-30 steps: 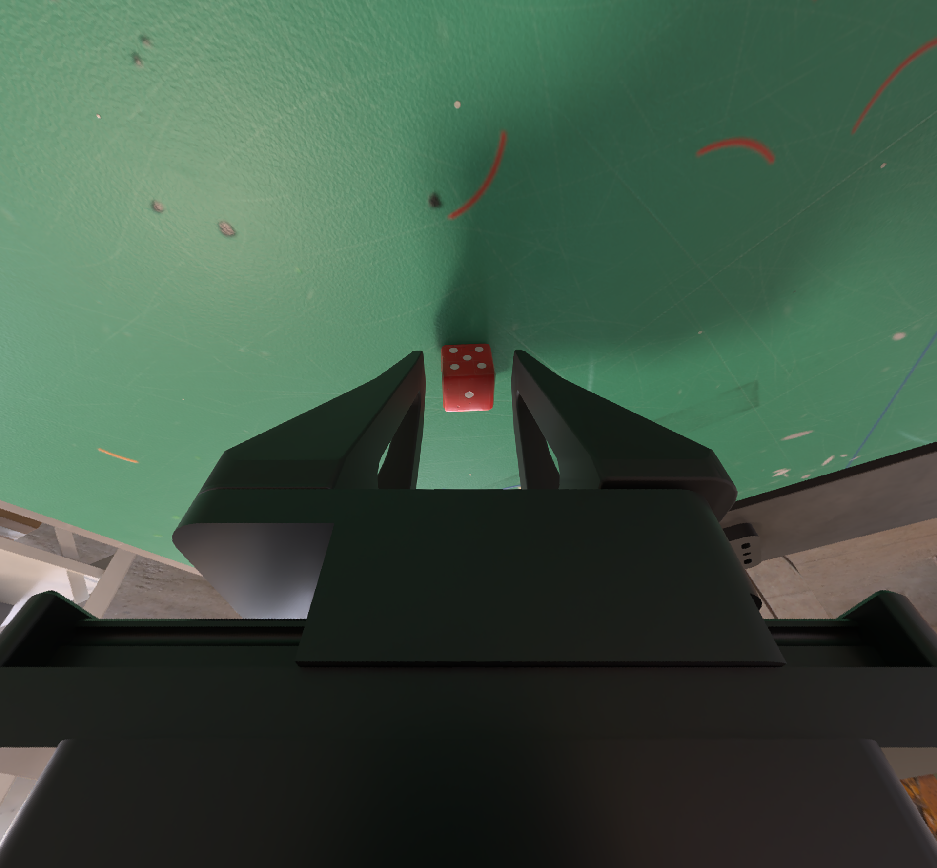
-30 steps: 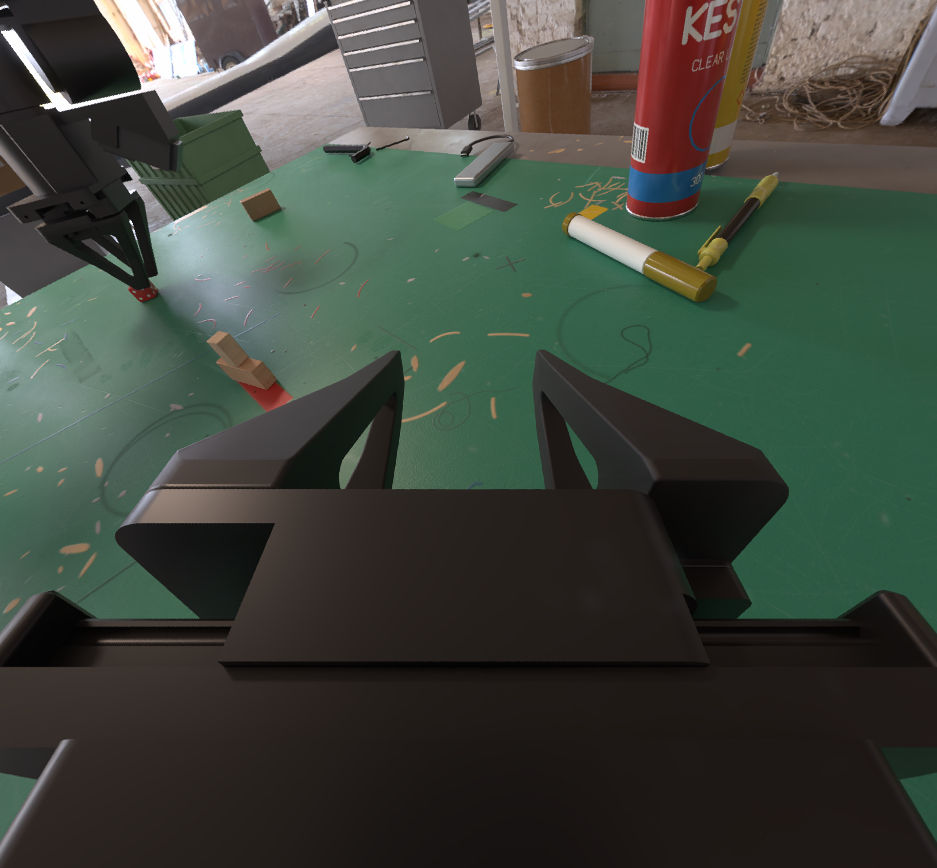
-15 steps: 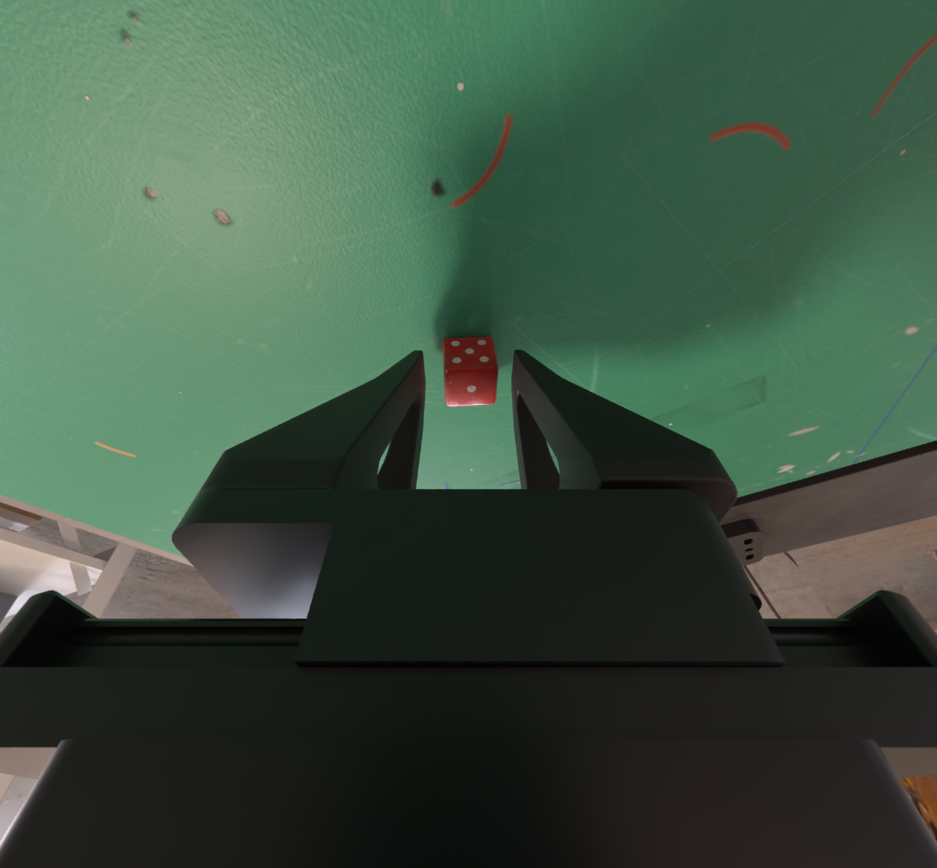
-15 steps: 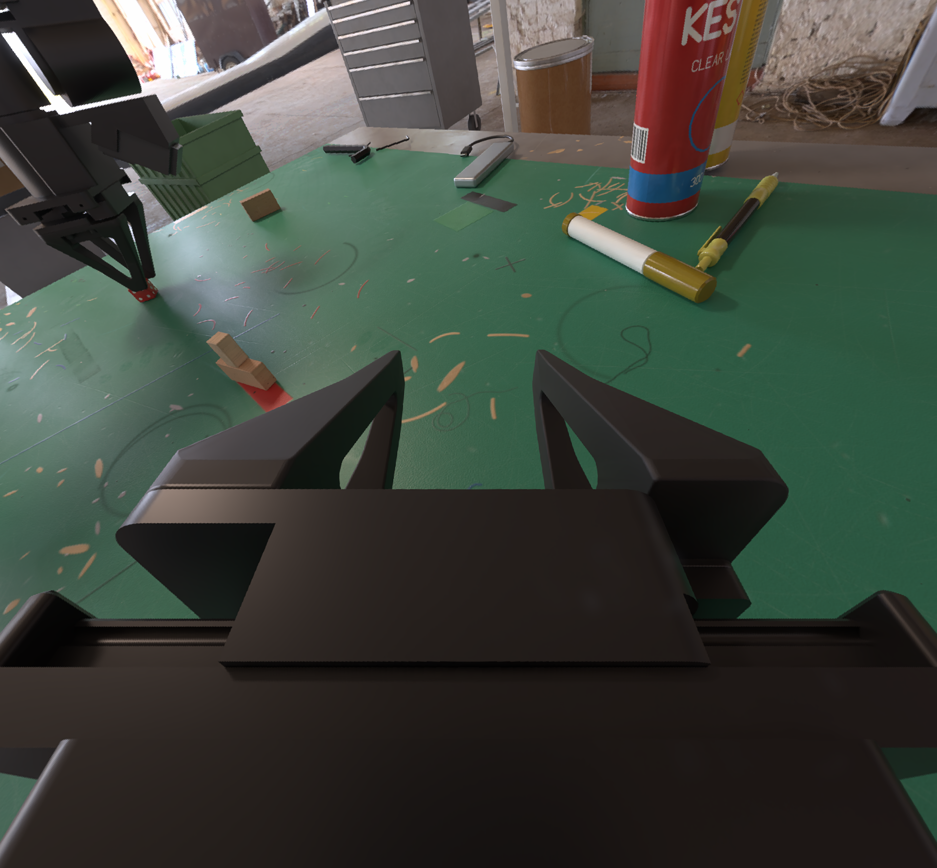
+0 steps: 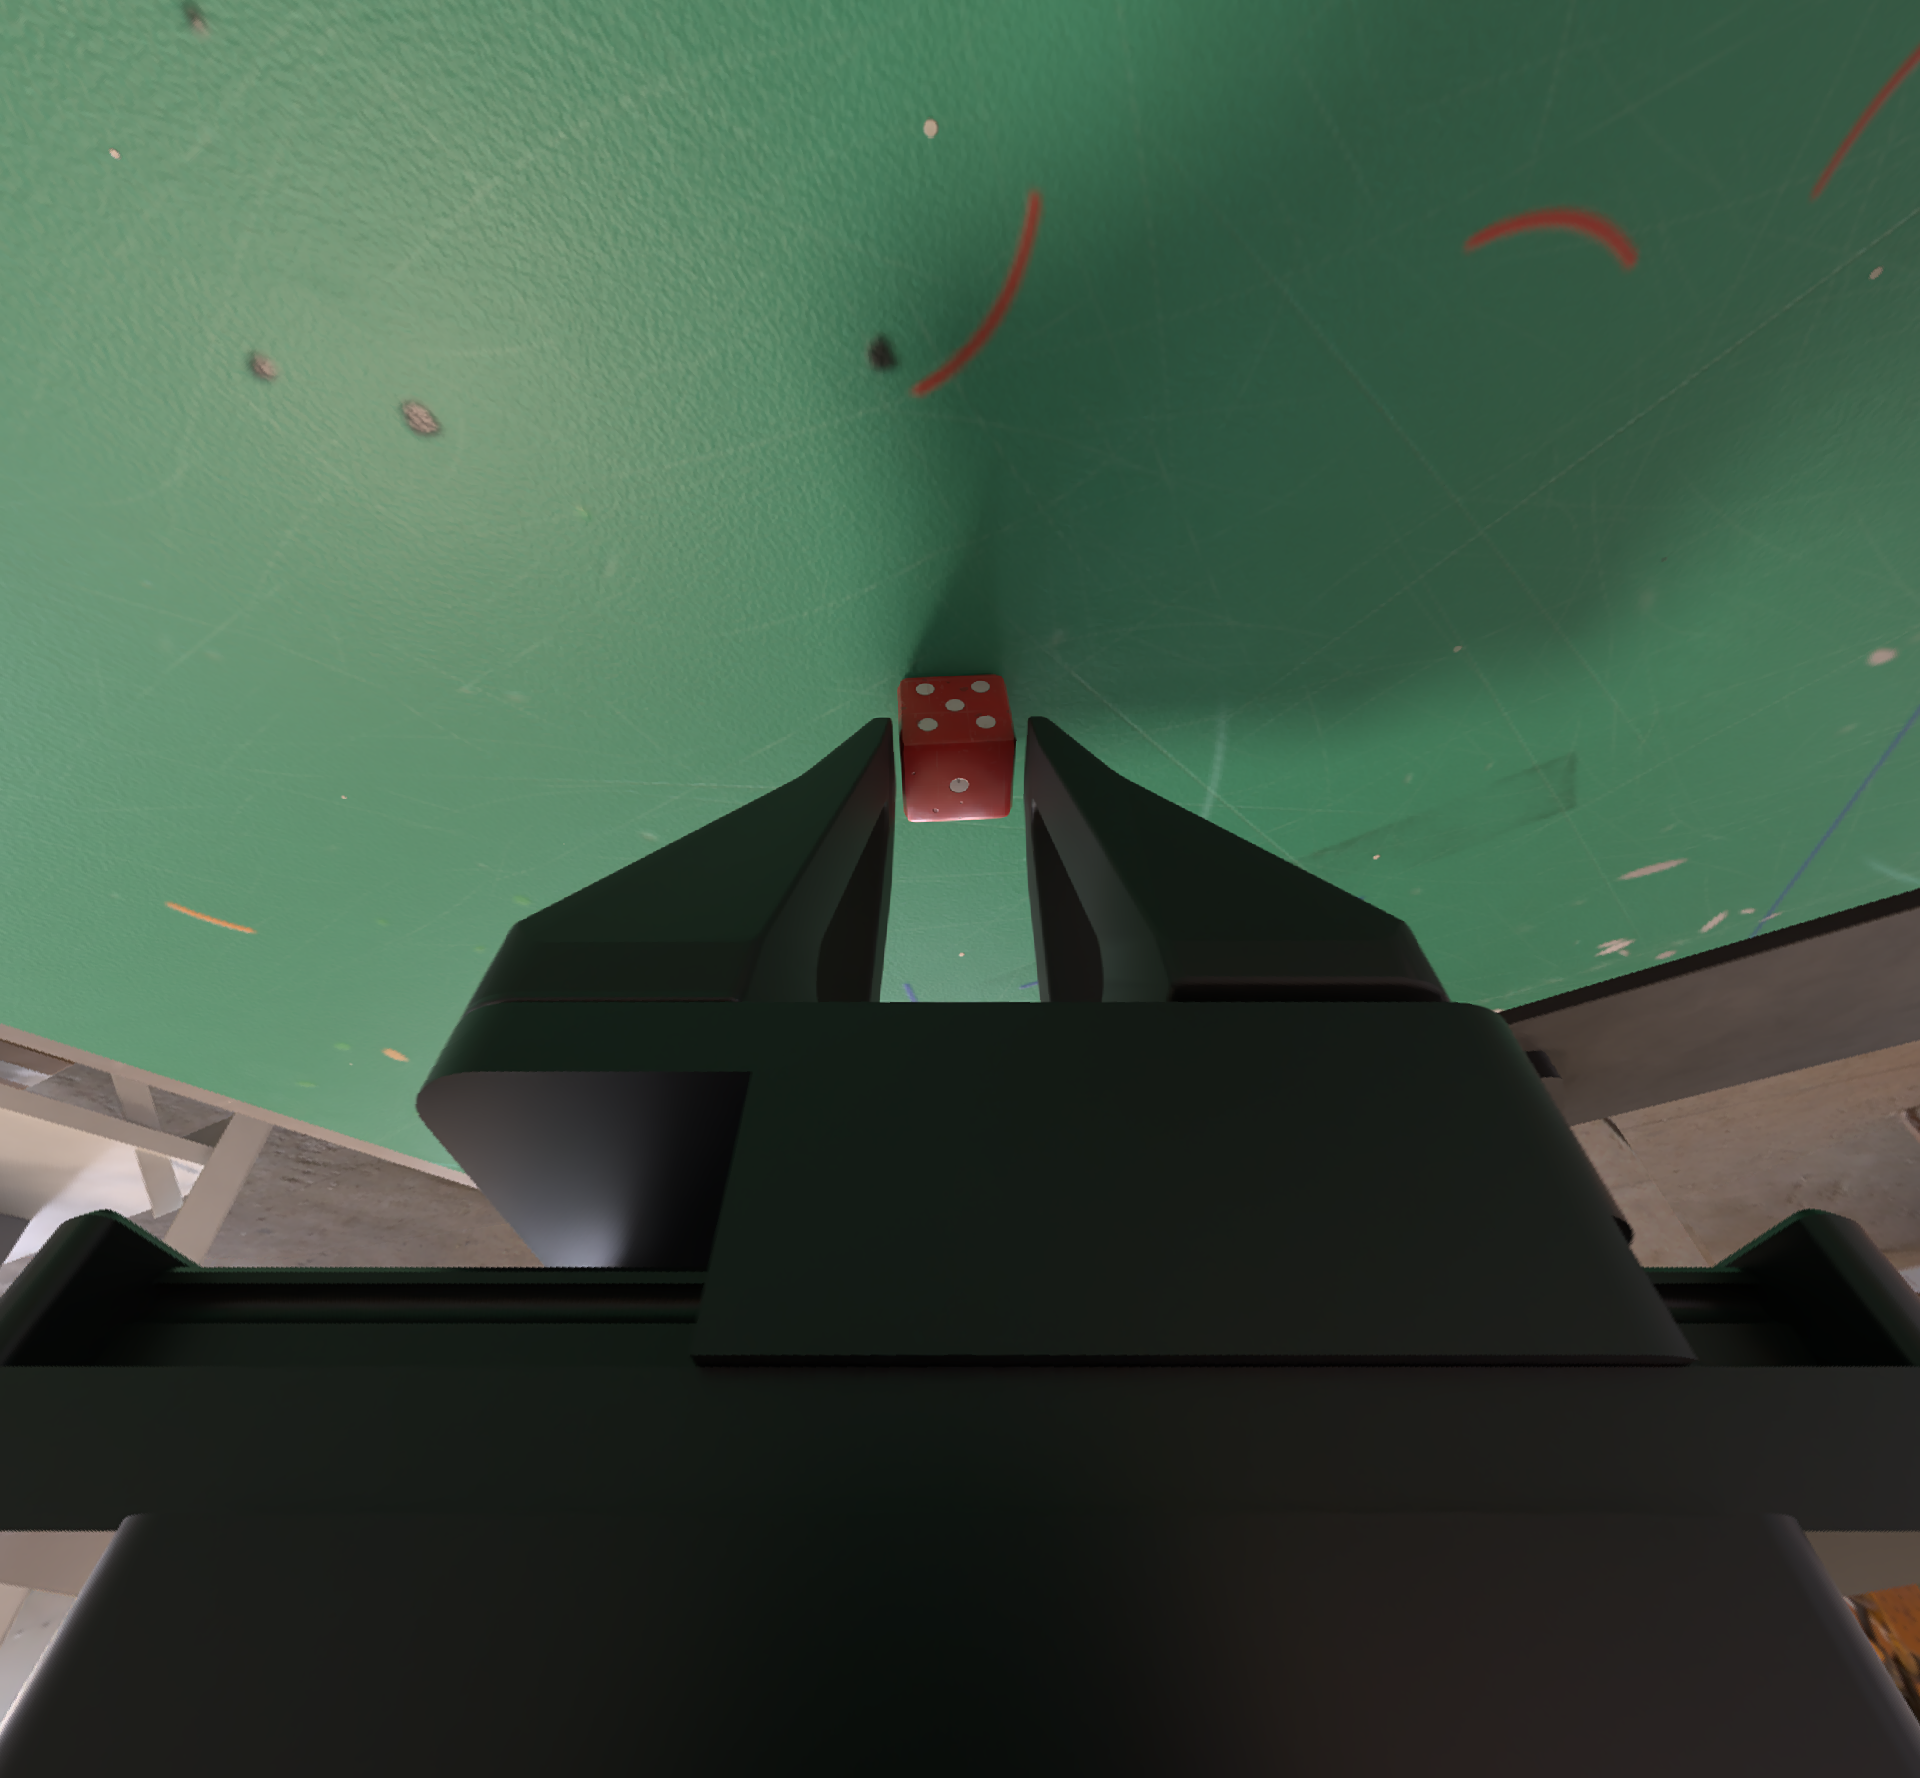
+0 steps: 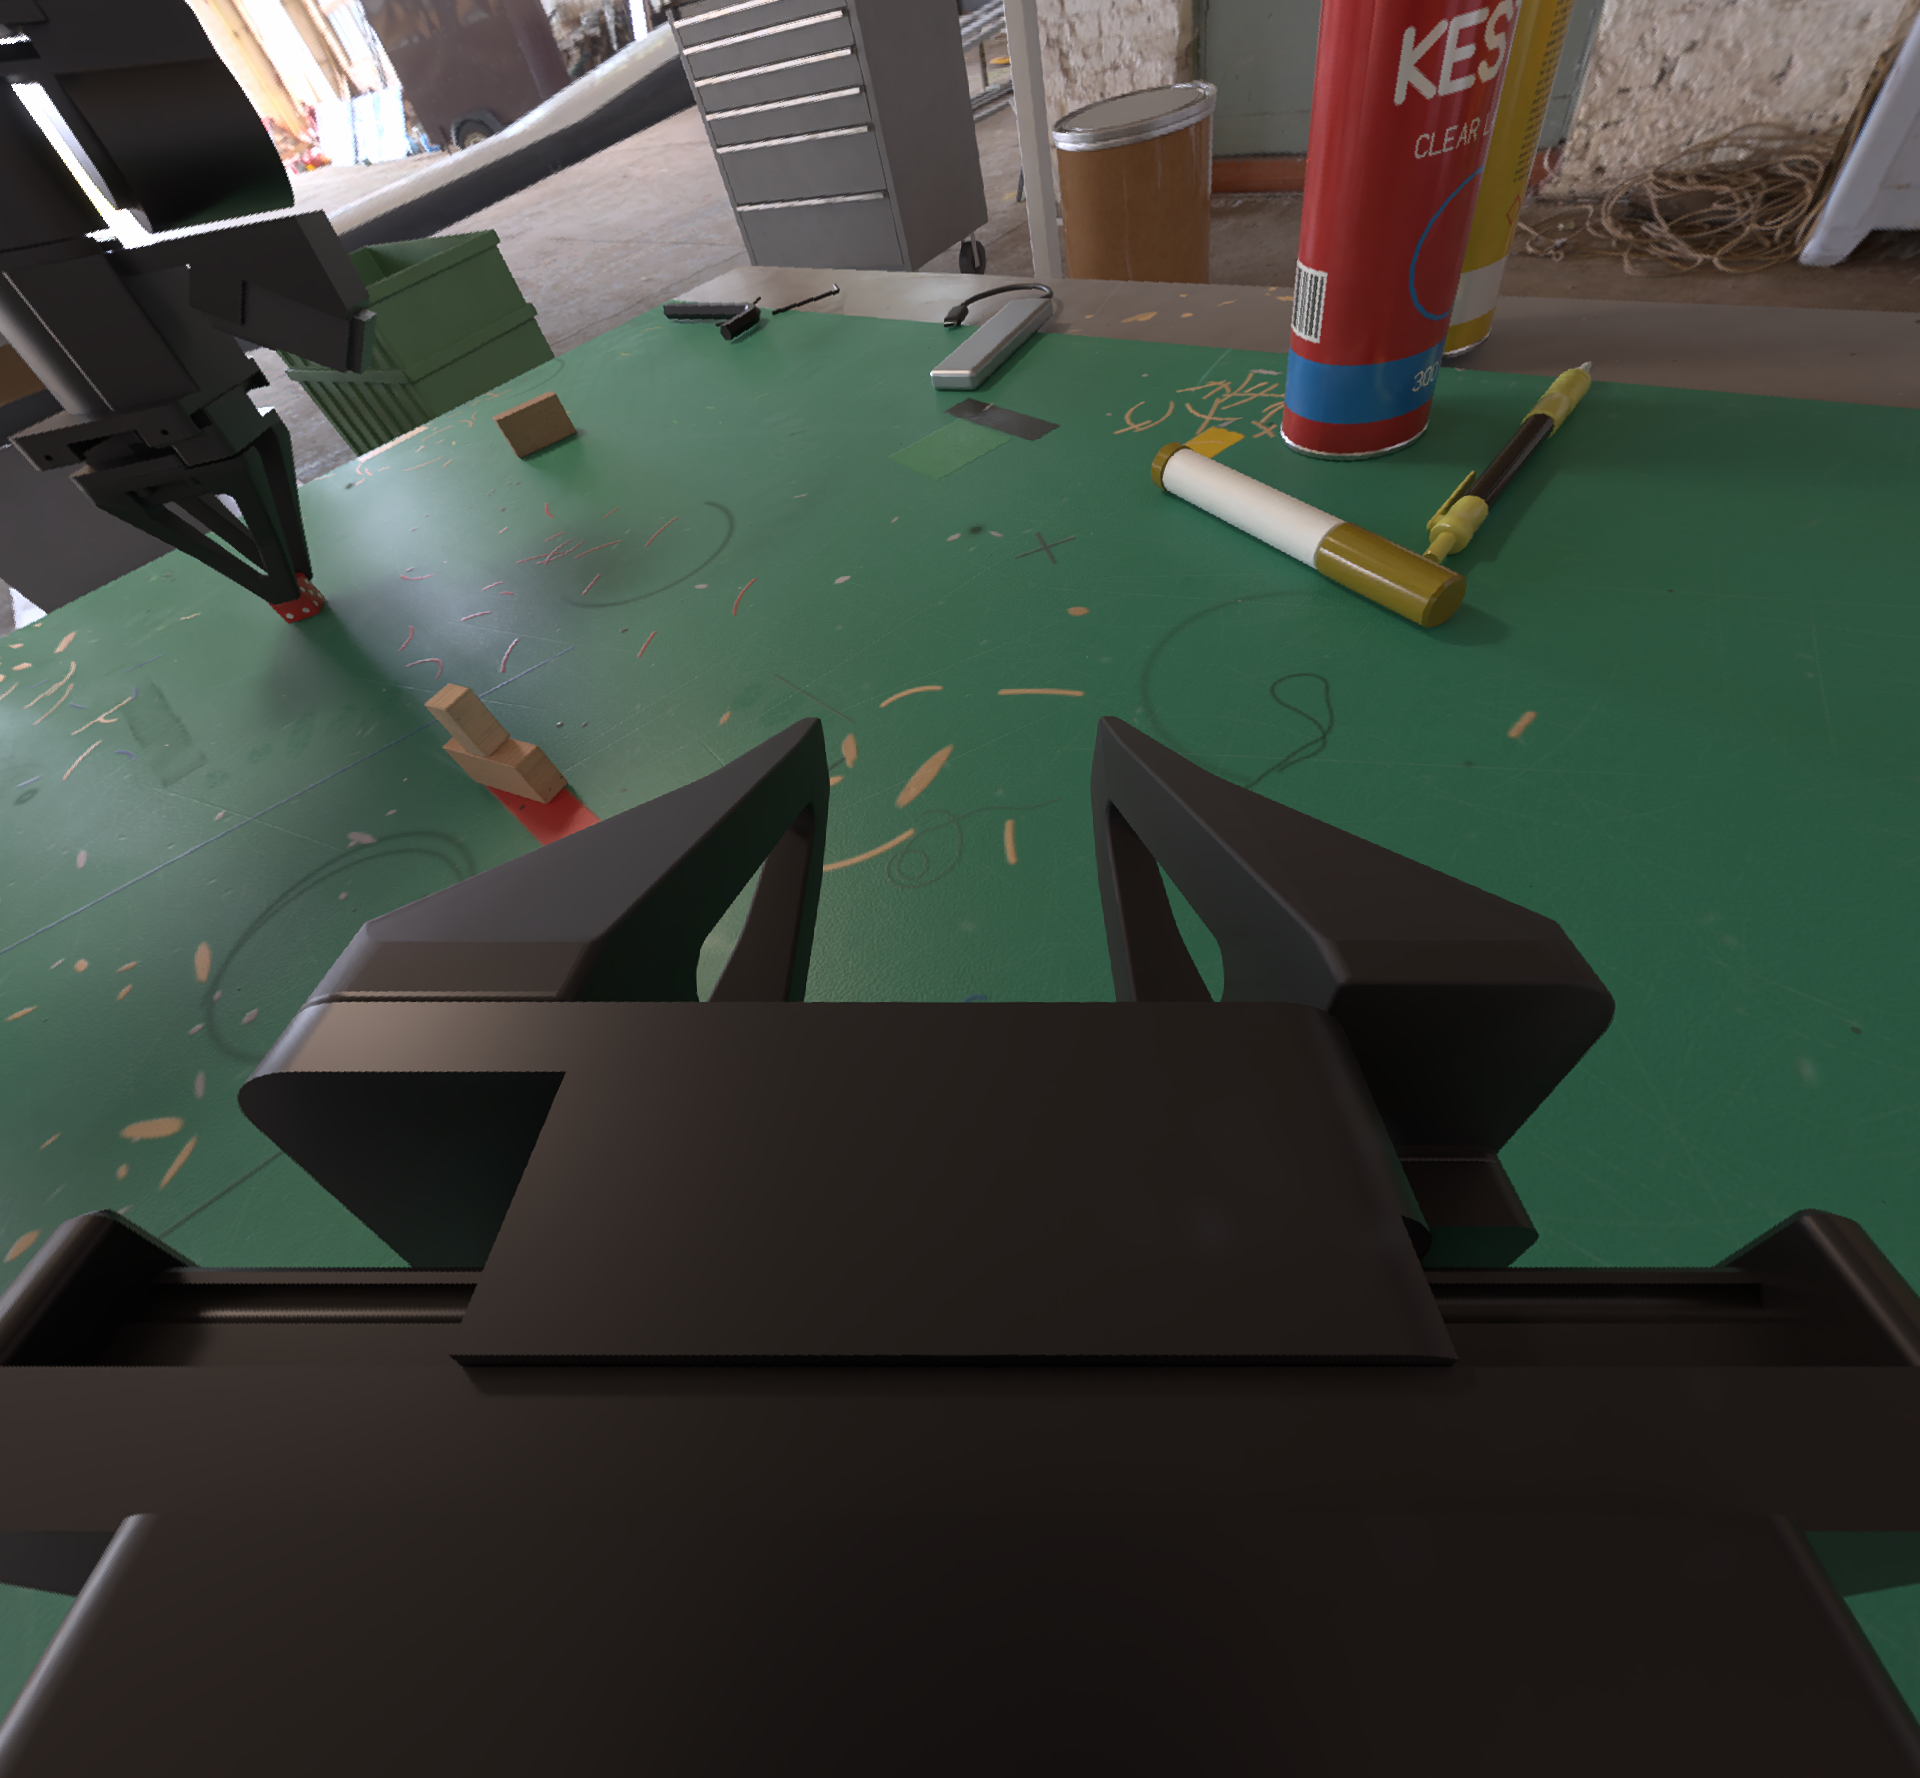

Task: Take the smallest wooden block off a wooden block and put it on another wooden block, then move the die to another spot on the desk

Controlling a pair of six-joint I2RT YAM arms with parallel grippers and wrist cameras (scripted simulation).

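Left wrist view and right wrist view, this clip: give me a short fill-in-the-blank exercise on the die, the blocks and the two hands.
1. The small red cube-shaped die sits between the fingers of the ____ hand.
2. The die's face turned toward the left wrist camera shows ____ white pip.
3. The smallest light wooden block rests on a larger wooden block, which lies beside a flat ____ patch.
4. The right hand holds ____.

Missing words: left; one; red; nothing

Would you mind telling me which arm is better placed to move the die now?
Left. The left gripper already straddles the red die on the green mat, while the right gripper hangs open and empty, far from it.
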